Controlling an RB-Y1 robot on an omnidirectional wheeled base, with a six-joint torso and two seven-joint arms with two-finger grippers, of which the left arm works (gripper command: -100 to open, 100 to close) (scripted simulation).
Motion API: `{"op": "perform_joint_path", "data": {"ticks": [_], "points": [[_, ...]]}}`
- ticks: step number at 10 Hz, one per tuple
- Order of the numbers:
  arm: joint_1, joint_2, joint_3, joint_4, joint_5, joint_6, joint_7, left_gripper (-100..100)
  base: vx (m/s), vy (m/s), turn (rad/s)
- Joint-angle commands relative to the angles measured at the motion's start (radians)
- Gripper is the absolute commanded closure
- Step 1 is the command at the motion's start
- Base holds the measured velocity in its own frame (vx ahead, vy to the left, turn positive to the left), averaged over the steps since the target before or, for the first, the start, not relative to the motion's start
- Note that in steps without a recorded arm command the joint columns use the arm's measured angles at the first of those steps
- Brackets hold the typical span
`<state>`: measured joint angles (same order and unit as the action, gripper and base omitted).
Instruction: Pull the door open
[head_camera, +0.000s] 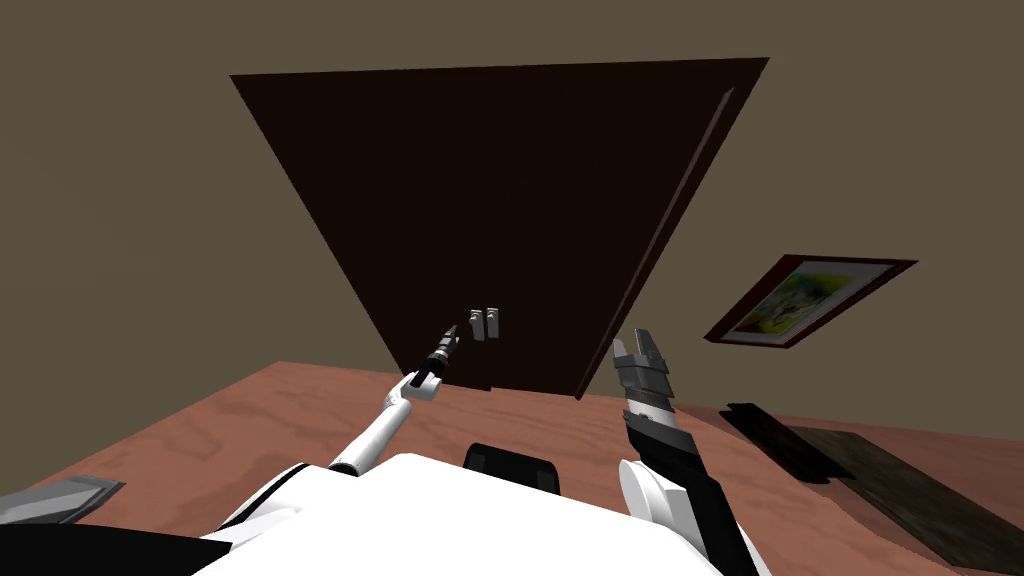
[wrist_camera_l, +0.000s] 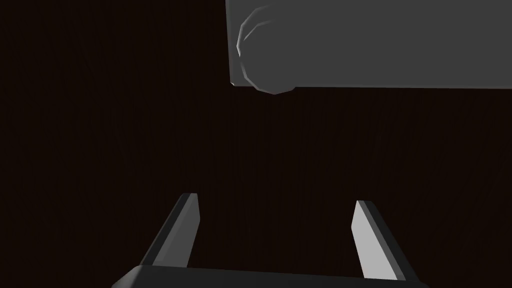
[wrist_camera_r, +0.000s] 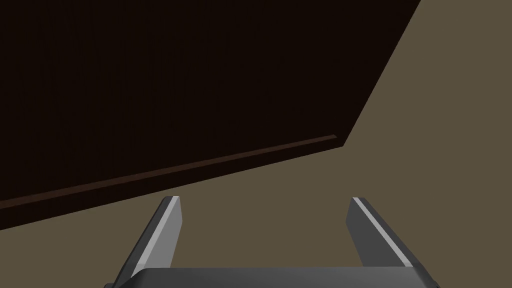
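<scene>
Left gripper (wrist_camera_l: 274, 202): fingers spread with nothing between them, facing the dark door face.
Handle (wrist_camera_l: 360, 45): in the left wrist view a grey bar with a rounded end, just ahead of the fingertips and not between them; in the head view two small grey pieces low on the door.
Right gripper (wrist_camera_r: 262, 200): spread and empty, near the door's edge.
Door (head_camera: 500, 200): dark brown; whether the left fingertips touch it is hard to tell.
Room: olive wall (head_camera: 150, 200), reddish wood floor (head_camera: 250, 420), framed picture (head_camera: 810, 298), dark planks (head_camera: 860, 470) on the floor.
</scene>
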<state>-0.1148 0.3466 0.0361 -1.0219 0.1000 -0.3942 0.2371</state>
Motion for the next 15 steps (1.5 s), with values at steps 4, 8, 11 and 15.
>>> {"op": "perform_joint_path", "data": {"ticks": [4, 8, 11, 15], "points": [[0.008, 0.016, 0.008, 0.014, 0.003, 0.001, 0.005, -100, -0.111, -0.026, 0.027], [0.013, 0.026, 0.04, 0.039, 0.006, 0.001, -0.006, -100, 0.134, 0.1, 0.063], [-0.016, 0.0, 0.018, 0.028, 0.001, -0.004, -0.008, -100, 0.199, -0.073, -0.142], [-0.009, -0.012, 0.019, -0.001, -0.001, 0.01, -0.016, 100, 0.07, -0.035, -0.046]]}}
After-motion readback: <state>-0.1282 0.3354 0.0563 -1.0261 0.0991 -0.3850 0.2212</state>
